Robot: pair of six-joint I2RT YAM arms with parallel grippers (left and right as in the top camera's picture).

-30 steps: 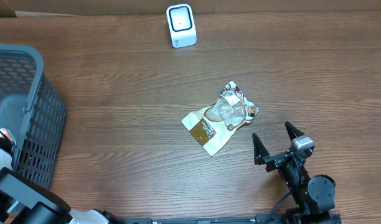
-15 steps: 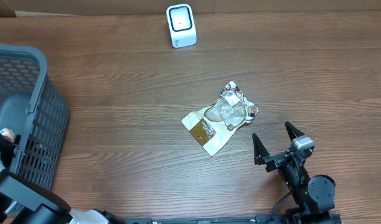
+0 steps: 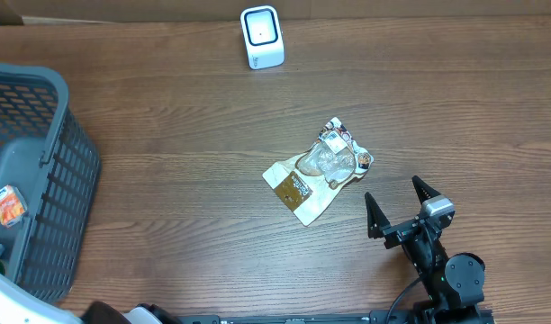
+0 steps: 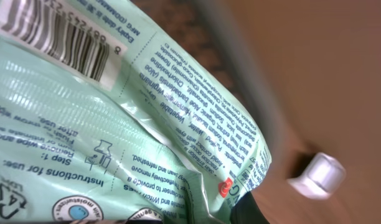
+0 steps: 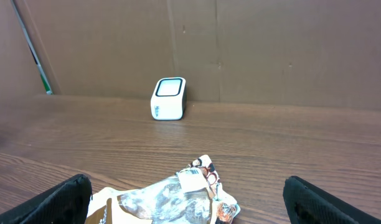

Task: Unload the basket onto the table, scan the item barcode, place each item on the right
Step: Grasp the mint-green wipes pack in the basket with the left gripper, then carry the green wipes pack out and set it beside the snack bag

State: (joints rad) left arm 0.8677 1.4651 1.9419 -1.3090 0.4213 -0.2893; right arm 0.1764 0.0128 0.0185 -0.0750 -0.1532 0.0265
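A pale green wipes packet [image 4: 109, 143] fills the left wrist view, its barcode [image 4: 60, 37] at the top left. My left gripper [image 4: 197, 219] is shut on the packet's creased bottom edge; one dark finger [image 4: 248, 213] shows beside it. This gripper is outside the overhead view. The white scanner [image 3: 261, 36] stands at the table's far edge, also visible as the scanner [image 5: 169, 98] in the right wrist view. My right gripper [image 3: 399, 205] rests open near the front edge, its jaws wide apart [image 5: 185, 194].
A crumpled clear-and-brown snack packet [image 3: 316, 171] lies mid-table just ahead of the right gripper. A grey basket [image 3: 68, 180] stands at the left with an orange packet [image 3: 7, 205] inside. A grey rim [image 4: 240, 68] and a blurred white object [image 4: 318, 176] lie behind the green packet.
My left arm has risen, still partly in the overhead view at the lower left, uncovering the orange packet. The basket shifted slightly right. The right arm has not moved.
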